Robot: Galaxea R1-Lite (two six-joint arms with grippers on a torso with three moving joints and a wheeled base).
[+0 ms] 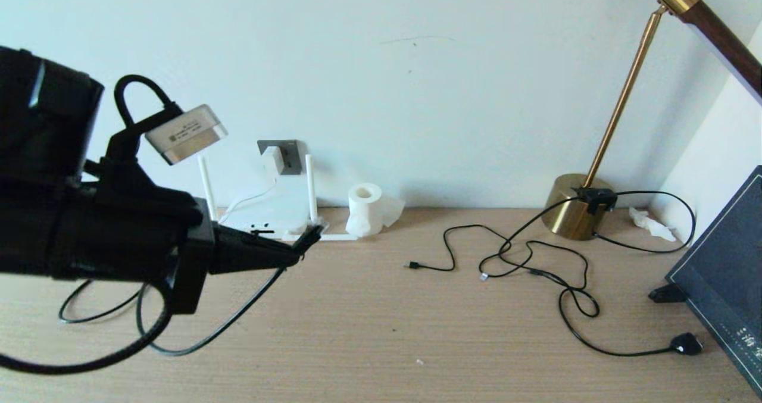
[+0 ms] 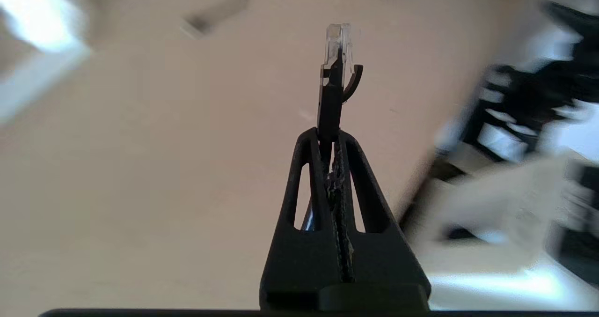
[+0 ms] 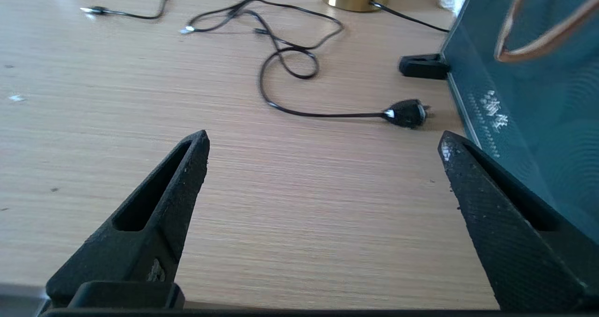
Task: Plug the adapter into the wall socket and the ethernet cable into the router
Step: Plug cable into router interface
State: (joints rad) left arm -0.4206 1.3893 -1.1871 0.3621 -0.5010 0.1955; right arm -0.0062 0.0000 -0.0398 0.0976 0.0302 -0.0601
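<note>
The left gripper (image 1: 300,249), clamped on the ethernet cable (image 2: 338,50), holds its plug pointing at the router (image 1: 271,215) just ahead, while the right gripper (image 3: 323,167) idles apart, far off.

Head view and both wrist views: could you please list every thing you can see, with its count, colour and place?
wall socket: one, dark grey, on the wall behind the router.
adapter: one, white, plugged in the socket.
router: one, white, at the wall, left part of the desk.
ethernet cable: one, black, clear plug sticking out of the left gripper.
tissue roll: one, white, right of the router.
lamp: one, brass, back right; its black plug lies on the desk, unplugged.
USB cables: thin, black, desk centre; count unclear.
dark board: one, leaning far right.
desk: one, light wood.
left gripper: shut on the cable, near the router.
right gripper: open, low above the desk's right part.
</note>
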